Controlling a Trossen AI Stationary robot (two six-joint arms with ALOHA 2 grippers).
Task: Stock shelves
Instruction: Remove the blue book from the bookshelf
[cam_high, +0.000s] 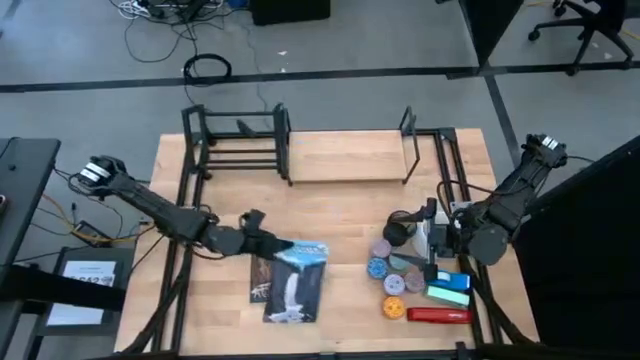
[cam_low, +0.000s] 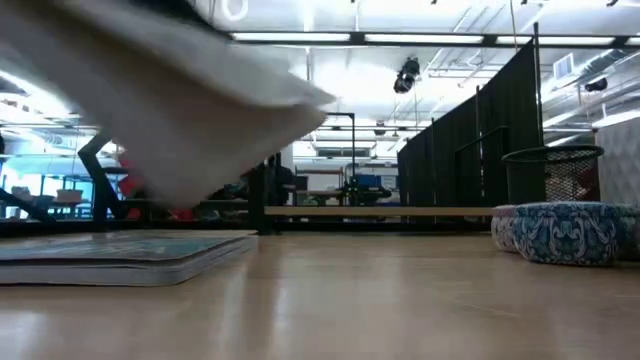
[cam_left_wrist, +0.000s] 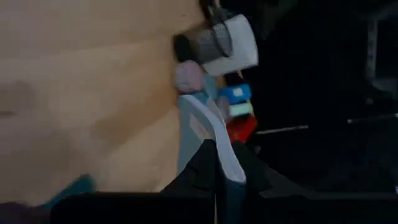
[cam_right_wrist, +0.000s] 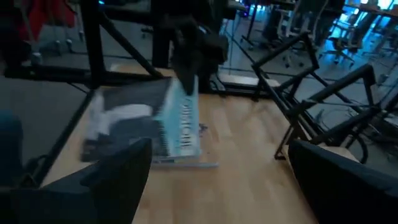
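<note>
Left pincer (cam_high: 268, 242) grips a light-blue book (cam_high: 303, 256) lifted over 1 flat book (cam_high: 280, 290) mid-desk, right pincer (cam_high: 432, 243) spread open nr 6 round tins (cam_high: 388, 270); shelves (cam_high: 300, 150) at desk's far edge, only high view shows them whole.

Two dark jointed arms (cam_high: 150, 205), dark wrist ends

- High view: straight down over the whole table (cam_high: 330, 200), both arms in frame.
- Low view: at tabletop level, facing the room; a book (cam_low: 120, 255) lies close.
- Left wrist view: close above the lifted book (cam_left_wrist: 208, 134).
- Right wrist view: faces across the table, sharing that book (cam_right_wrist: 180, 121).
</note>
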